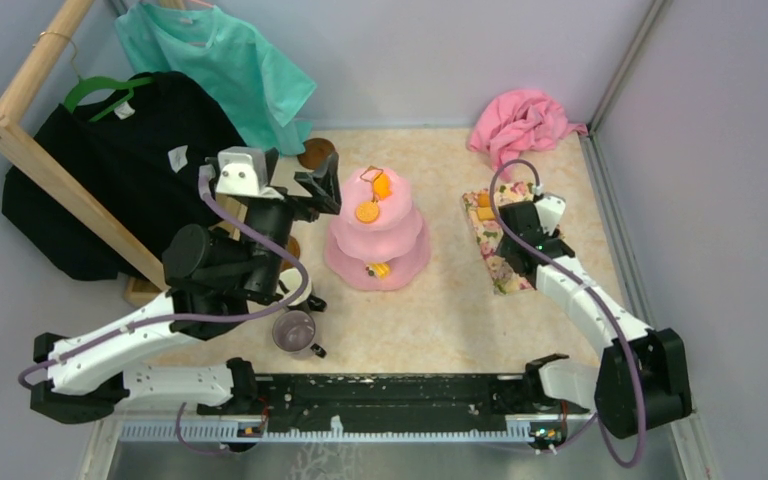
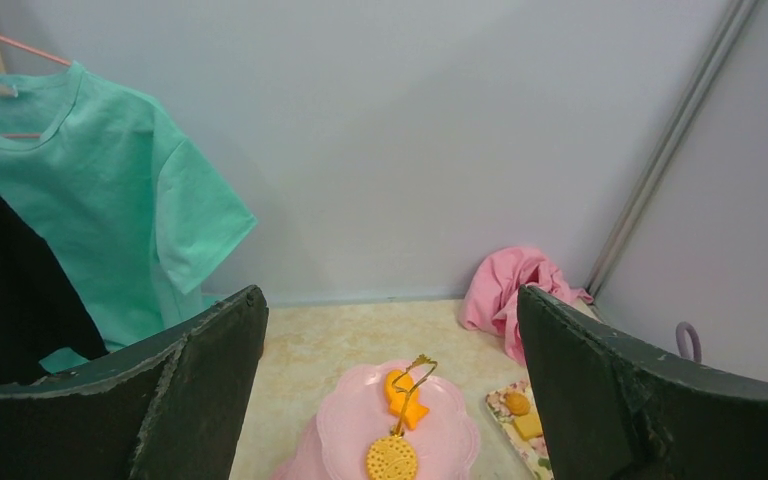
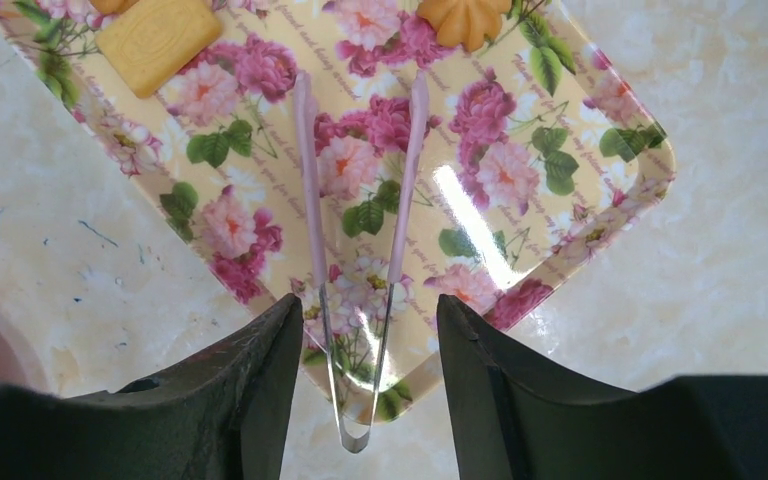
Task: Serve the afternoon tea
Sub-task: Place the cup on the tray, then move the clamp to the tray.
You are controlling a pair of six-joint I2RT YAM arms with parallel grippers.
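Lilac walls close in a beige marbled surface [image 1: 440, 300]. At its middle stands a pink 3-tier cake stand [image 1: 377, 235] with scalloped edges and a gold loop on top. It carries an orange snack [image 1: 384, 187] on the top tier, a round orange biscuit [image 1: 366, 213] beside it, and a yellow piece on the lowest tier.

The left tool [image 1: 320, 190] hangs raised just left of the stand's top, fingers spread wide and empty. Well to the right, the right tool [image 3: 370, 305] hovers over a floral tray [image 3: 580, 150]. Its fingers are released either side of pink tongs [image 3: 360, 250] lying there, with a square yellow biscuit [image 3: 157, 38] farther on.

A grey-purple mug [image 1: 295, 331] sits near the left arm, which mostly hides a white mug [image 1: 297, 287].
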